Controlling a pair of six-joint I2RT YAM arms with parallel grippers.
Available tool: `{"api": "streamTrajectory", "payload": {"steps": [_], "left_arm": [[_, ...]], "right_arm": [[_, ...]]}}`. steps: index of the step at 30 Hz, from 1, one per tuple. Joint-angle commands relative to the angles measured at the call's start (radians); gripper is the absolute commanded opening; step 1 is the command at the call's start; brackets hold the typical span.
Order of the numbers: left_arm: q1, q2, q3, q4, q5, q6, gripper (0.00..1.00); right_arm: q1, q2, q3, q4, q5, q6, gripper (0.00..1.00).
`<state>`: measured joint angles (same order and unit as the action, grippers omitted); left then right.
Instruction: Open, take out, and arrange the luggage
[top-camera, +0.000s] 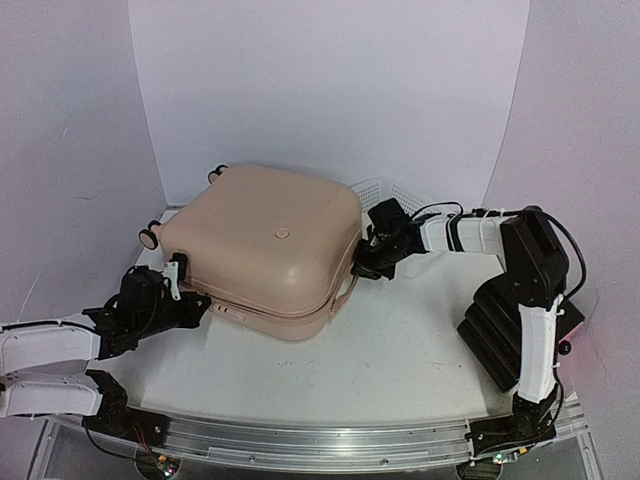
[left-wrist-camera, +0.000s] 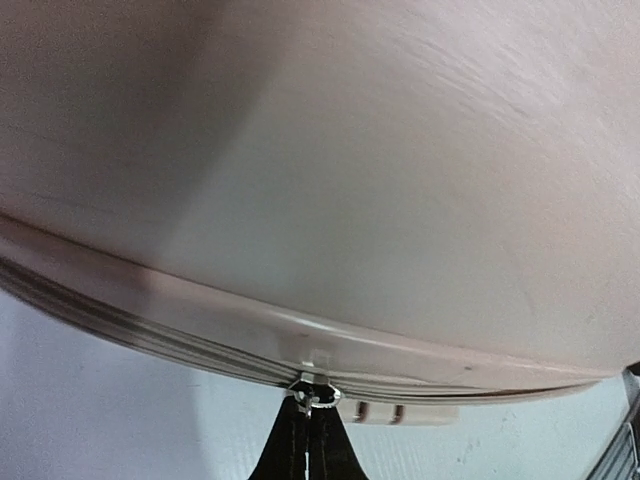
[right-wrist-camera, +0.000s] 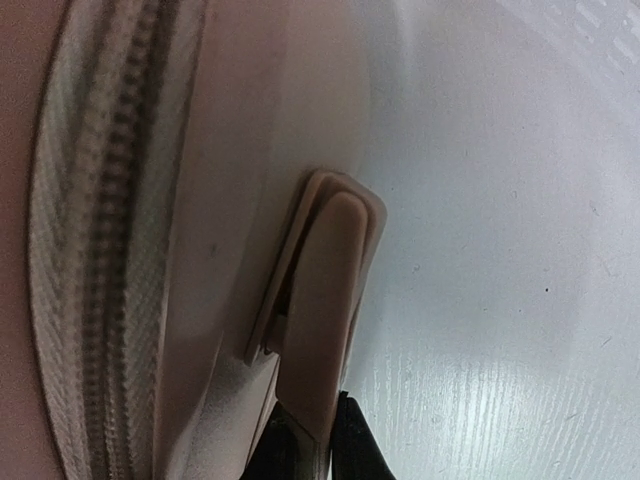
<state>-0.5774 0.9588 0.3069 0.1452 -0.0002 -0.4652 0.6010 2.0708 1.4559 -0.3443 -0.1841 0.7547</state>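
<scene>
On the table (top-camera: 410, 350), the closed luggage (top-camera: 265, 235) is held at two sides.
The pink case is laid flat at the middle of the table, its wheels (top-camera: 150, 236) turned to the far left, and a white mesh basket (top-camera: 395, 190) is seen just behind its right corner. At the near left corner the zipper pull (left-wrist-camera: 313, 392) is pinched by the left claw (left-wrist-camera: 312, 412), its fingers pressed together on it. On the right side the handle (right-wrist-camera: 322, 320) is pinched by the right claw (top-camera: 358, 267), beside the zipped seam (right-wrist-camera: 95, 250).
</scene>
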Motion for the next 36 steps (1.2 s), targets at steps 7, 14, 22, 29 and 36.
{"api": "streamTrajectory", "payload": {"steps": [7, 14, 22, 29, 36], "left_arm": [[0.370, -0.077, 0.086, -0.128, -0.036, -0.029, 0.00], [0.570, -0.004, 0.180, -0.162, -0.046, -0.014, 0.00], [0.652, 0.147, 0.261, -0.065, 0.295, 0.086, 0.00], [0.653, 0.059, 0.197, -0.069, 0.542, 0.016, 0.00], [0.649, 0.055, 0.161, -0.098, 0.713, -0.049, 0.00]], "right_arm": [[-0.001, 0.004, 0.014, -0.005, -0.068, -0.289, 0.00], [-0.002, 0.018, 0.085, -0.094, -0.097, -0.483, 0.00], [-0.003, 0.052, 0.209, -0.249, -0.088, -0.565, 0.02], [0.057, -0.117, 0.219, -0.597, 0.074, -0.529, 0.54], [0.129, -0.264, 0.123, -0.609, 0.060, -0.305, 0.77]]}}
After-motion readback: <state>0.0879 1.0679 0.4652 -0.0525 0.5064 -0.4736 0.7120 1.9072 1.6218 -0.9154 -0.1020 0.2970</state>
